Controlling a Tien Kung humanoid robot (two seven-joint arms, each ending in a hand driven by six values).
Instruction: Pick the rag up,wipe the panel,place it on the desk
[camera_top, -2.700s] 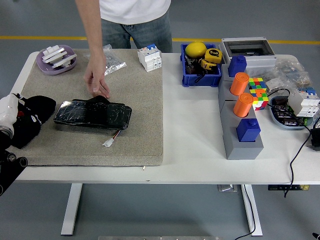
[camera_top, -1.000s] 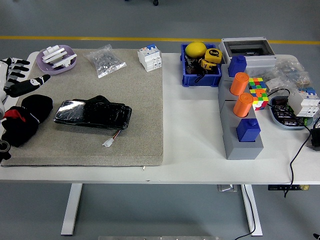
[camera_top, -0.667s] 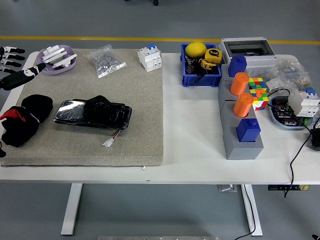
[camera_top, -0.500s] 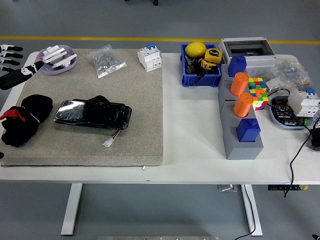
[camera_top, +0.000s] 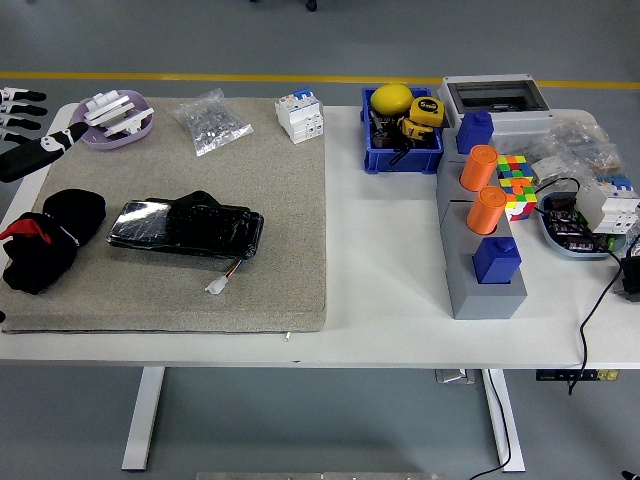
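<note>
Your left hand (camera_top: 28, 128), fingers spread and empty at upper left, would stay clear of the shiny black cracked panel (camera_top: 186, 229) while reaching for the crumpled black rag (camera_top: 45, 252).

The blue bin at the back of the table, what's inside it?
The blue bin holds a yellow rounded object and a yellow-and-black tape measure, with dark items below them. What lies under those is covered.

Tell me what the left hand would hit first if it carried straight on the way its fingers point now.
The left hand, fingers spread, points right and slightly away. Likely first: the lilac oval dish holding white plastic parts. The hand's height is unclear, so it might pass above.
</note>
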